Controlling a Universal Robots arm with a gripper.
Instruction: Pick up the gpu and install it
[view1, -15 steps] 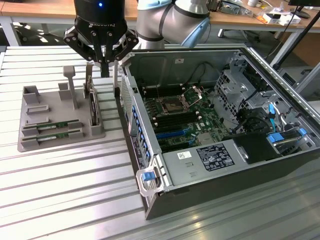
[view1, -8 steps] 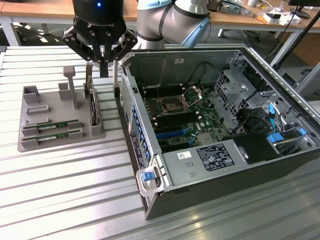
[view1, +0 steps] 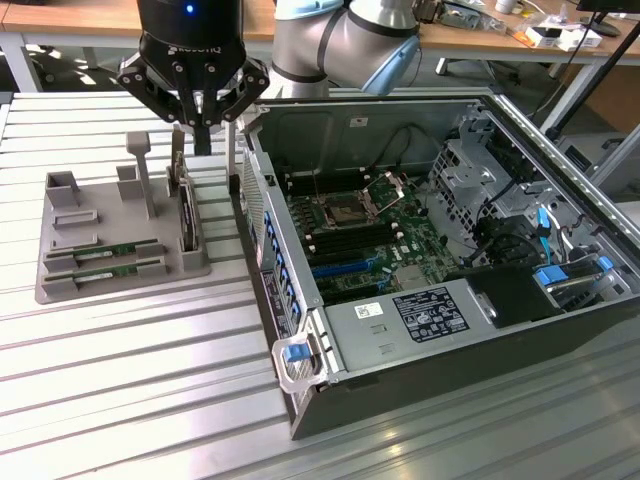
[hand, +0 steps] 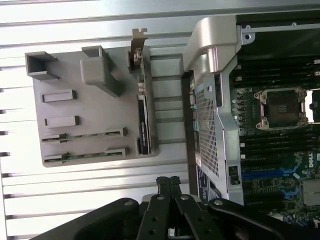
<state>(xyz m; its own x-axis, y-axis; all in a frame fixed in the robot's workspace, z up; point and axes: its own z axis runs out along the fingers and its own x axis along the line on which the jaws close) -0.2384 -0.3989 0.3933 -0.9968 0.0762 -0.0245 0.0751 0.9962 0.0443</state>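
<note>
The tool hangs above the gray tray, its fingers pressed together on nothing. A memory stick, 1 of 2 green sticks seated in tray slots, lies below the tool, on its side away from the computer case. The gpu, a dark card, stands nearer. A clean pick likely needs spread fingers squared across that card's thickness, clear of the green sticks.

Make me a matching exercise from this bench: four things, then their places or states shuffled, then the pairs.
1. black gripper
2. two thin green circuit-board sticks
3. dark upright expansion card
4. silver processor socket

A. inside the open computer case
B. side by side in slots of the grey plastic holder
C. shut, holding nothing
D. on edge along the holder's side nearest the case

Pairs: 1-C, 2-B, 3-D, 4-A
</note>
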